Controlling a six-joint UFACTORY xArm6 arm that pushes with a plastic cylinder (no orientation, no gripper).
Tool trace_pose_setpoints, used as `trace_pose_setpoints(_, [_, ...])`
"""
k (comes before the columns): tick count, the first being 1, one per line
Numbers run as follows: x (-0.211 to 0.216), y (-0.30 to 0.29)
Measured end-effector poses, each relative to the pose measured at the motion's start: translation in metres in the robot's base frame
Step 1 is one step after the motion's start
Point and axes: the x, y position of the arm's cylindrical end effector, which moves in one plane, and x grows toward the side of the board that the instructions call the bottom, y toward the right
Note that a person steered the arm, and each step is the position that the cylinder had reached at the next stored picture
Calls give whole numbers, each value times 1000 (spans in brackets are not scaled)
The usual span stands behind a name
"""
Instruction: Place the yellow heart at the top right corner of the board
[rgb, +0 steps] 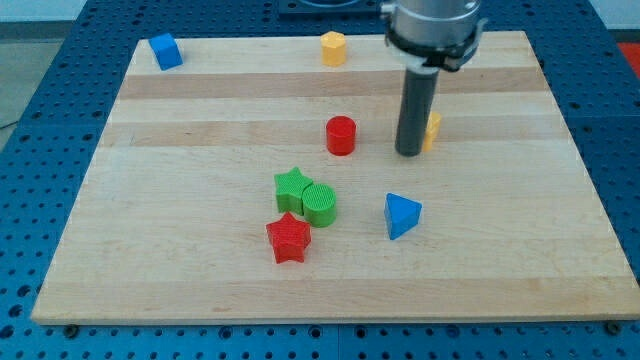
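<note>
The yellow heart (432, 130) lies right of the board's middle, mostly hidden behind my rod; only its right edge shows. My tip (408, 153) rests on the board touching or just off the heart's left side. A red cylinder (341, 135) stands to the tip's left. The board's top right corner (515, 45) lies up and right of the heart.
A yellow hexagon block (333, 47) and a blue cube (165, 51) sit along the view's top edge of the wooden board (200, 120). A green star (292, 187), green cylinder (320, 204), red star (289, 238) and blue triangle (402, 215) cluster at lower middle.
</note>
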Motion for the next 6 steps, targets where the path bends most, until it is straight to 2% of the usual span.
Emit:
trace_pose_setpoints(1, [10,0])
trace_pose_setpoints(2, [-1,15])
trace_pose_setpoints(3, [-64,55])
trace_pose_setpoints(4, [-95,70])
trace_pose_setpoints(5, [-69,56])
trace_pose_setpoints(6, [-89,47])
